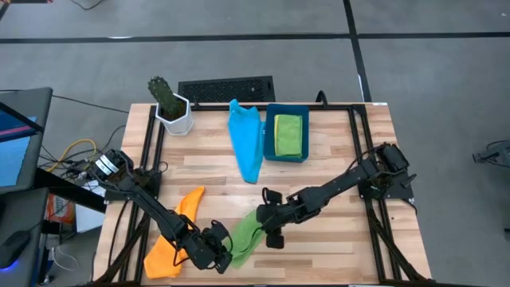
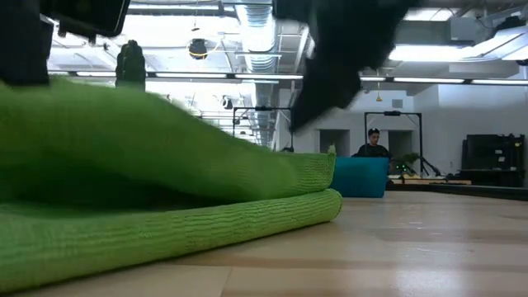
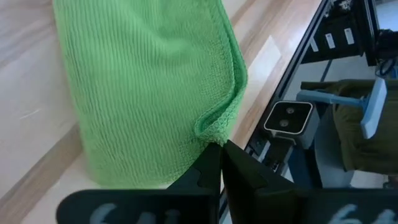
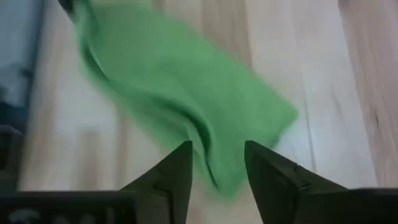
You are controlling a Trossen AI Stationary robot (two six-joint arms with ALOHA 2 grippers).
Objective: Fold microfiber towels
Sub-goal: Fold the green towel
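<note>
A green microfiber towel (image 1: 244, 231) lies folded on the wooden table near its front edge; in the low view the green towel (image 2: 165, 190) fills the foreground, with its rounded fold (image 2: 318, 206) on the wood. My left gripper (image 1: 228, 258) is shut on the towel's near end. My right gripper (image 4: 217, 165) stands open just over the towel's far end (image 4: 205, 124), its fingers on either side of a ridge of cloth; I see no touch. An orange towel (image 1: 171, 239) lies under my left arm. A light blue towel (image 1: 245, 139) lies at the back. My left gripper pinches the green towel's hemmed edge (image 3: 214, 127) at a near corner between its two shut fingers (image 3: 239, 171), only at their free ends. The fingers slant down from the table's left. The hem puckers at the pinch, and the rest of the towel lies on the table.
A dark blue bin (image 1: 287, 135) with a yellow-green towel (image 1: 288, 134) inside stands at the back, beside the light blue towel. A potted cactus (image 1: 171, 108) and a black keyboard (image 1: 227, 89) sit at the back edge. Black frame rails (image 1: 374, 223) run along both sides.
</note>
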